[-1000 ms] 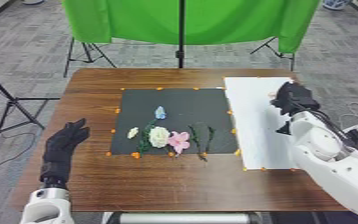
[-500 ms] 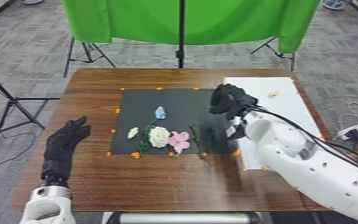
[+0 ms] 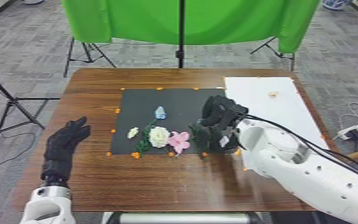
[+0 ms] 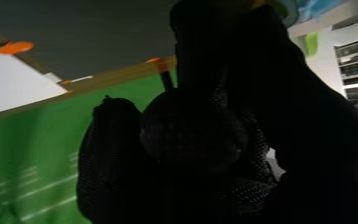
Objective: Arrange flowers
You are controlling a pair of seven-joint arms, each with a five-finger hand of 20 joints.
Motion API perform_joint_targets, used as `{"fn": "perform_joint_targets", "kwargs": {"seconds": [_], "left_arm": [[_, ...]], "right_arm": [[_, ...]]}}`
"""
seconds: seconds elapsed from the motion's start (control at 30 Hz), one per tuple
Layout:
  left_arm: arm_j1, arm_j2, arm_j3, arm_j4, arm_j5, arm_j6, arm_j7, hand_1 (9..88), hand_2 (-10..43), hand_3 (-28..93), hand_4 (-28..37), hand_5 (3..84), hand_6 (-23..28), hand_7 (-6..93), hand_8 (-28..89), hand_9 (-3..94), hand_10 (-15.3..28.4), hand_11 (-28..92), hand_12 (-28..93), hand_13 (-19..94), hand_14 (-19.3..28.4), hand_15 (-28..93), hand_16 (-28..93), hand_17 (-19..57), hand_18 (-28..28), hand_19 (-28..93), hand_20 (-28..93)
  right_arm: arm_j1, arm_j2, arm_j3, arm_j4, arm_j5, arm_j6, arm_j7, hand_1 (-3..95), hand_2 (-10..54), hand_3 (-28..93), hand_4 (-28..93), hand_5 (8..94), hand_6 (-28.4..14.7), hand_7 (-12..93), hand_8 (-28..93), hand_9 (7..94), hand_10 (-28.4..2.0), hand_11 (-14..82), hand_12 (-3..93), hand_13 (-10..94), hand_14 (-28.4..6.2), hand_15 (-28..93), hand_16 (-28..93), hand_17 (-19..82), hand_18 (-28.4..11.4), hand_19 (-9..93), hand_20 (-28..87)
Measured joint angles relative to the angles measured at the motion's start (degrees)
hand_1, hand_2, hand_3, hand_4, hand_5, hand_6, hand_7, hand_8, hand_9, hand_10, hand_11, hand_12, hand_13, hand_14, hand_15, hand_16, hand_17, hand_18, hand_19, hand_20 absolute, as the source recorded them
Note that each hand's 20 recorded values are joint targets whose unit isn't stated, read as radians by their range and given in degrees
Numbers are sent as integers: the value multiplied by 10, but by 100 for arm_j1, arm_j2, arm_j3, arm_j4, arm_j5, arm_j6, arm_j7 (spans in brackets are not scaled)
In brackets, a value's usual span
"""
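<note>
From where I stood, the brown wooden table filled most of the head view, with a flat black sheet at its middle and a smooth white sheet to the right. The robot's right hand, in black fabric, was over the right part of the black sheet; I couldn't tell how far open it was, or whether it had hold of anything. At the lower left of the frame, the black-gloved left hand lay open and relaxed, with nothing in it.

The flowers lay on the black sheet, mostly left of centre and low: a full, round white bloom, a pink bloom with broad, splayed petals just beside it, a narrow pale-blue flower higher up, and a small cream flower at the left. A slim dark-green sprig lay partly behind the right hand.

They all looked light enough to shift at a nudge. I'd have guessed the petals were soft and easily crushed, the pink ones most of all, and the stems springy but firmer. A gentle pinch on the stem, just under the head, seemed best; the bare sprig wanted gripping near its middle, lest it roll away.
</note>
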Motion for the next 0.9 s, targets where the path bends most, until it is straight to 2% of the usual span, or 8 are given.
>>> {"fn": "perform_joint_targets", "kwargs": {"seconds": [0.03, 0.1, 0.17, 0.3, 0.6, 0.77, 0.83, 0.9], "left_arm": [[0, 0, 0, 0, 0, -3, 0, 219, 69, 622, -283, 472, 49, 112, -55, 444, 145, 184, 120, 298, 178, 254, 2, -9, 137, 136, 203], [0, 0, 0, 0, 0, -5, -1, 219, 69, 622, -283, 472, 49, 111, -55, 443, 145, 184, 120, 298, 178, 254, 2, -9, 137, 136, 204], [1, 0, 0, 0, 0, -5, -4, 218, 69, 623, -283, 472, 49, 111, -54, 443, 145, 183, 120, 298, 177, 254, 1, -9, 137, 136, 204], [4, 0, 0, 0, 0, -7, -17, 219, 68, 625, -283, 470, 48, 112, -54, 442, 145, 182, 120, 298, 177, 254, 2, -9, 137, 136, 204], [4, 0, -3, -1, 0, -13, -53, 219, 68, 624, -283, 471, 49, 112, -54, 442, 145, 182, 120, 298, 177, 252, 2, -9, 137, 137, 204], [4, -5, -4, -1, 2, -13, -62, 219, 68, 624, -283, 471, 49, 112, -54, 442, 146, 182, 120, 298, 177, 252, 2, -9, 137, 136, 204], [4, -5, -4, -2, 2, -13, -67, 220, 68, 623, -283, 471, 49, 111, -54, 442, 145, 182, 120, 298, 177, 252, 3, -9, 137, 136, 204], [4, -4, -4, -2, 2, -13, -71, 220, 68, 622, -283, 471, 49, 111, -54, 442, 146, 182, 120, 299, 178, 253, 3, -9, 137, 135, 204]], "right_arm": [[0, -9, -11, 0, -11, -5, -8, 525, -95, 553, -163, 737, 16, 169, 59, 856, -100, 166, 288, 923, -18, 580, 343, 672, -102, 932, 570], [-4, -21, -13, -4, -31, -47, -15, 445, -95, 637, -185, 698, 14, 163, -43, 820, -110, 208, 221, 917, -19, 575, 344, 664, -101, 932, 558], [-21, -23, 19, -18, -53, -182, -18, 421, -95, 656, -189, 677, 14, 159, -90, 804, -112, 213, 210, 914, -20, 573, 344, 660, -100, 932, 551], [-47, -19, 80, -27, -167, -501, -23, 417, -95, 650, -189, 662, 9, 152, -91, 792, -113, 214, 210, 914, -20, 571, 343, 660, -100, 932, 545], [-195, -5, 433, -48, -633, -476, 33, 409, -95, 650, -187, 640, 8, 144, -86, 749, -122, 192, 204, 892, -32, 572, 345, 632, -112, 932, 540], [-179, -36, 721, 126, -868, 109, 531, 387, -95, 657, -175, 541, -18, 101, -68, 576, -161, 100, 189, 847, -48, 572, 325, 588, -128, 931, 510], [-63, -95, 752, 405, -1060, 380, 908, 382, -95, 657, -173, 512, -21, 90, -62, 535, -168, 76, 186, 834, -53, 570, 317, 578, -131, 931, 492], [137, -180, 752, 816, -1204, 370, 1261, 378, -95, 661, -179, 463, -22, 79, -60, 479, -171, 61, 183, 809, -64, 564, 296, 558, -134, 919, 456]]}}
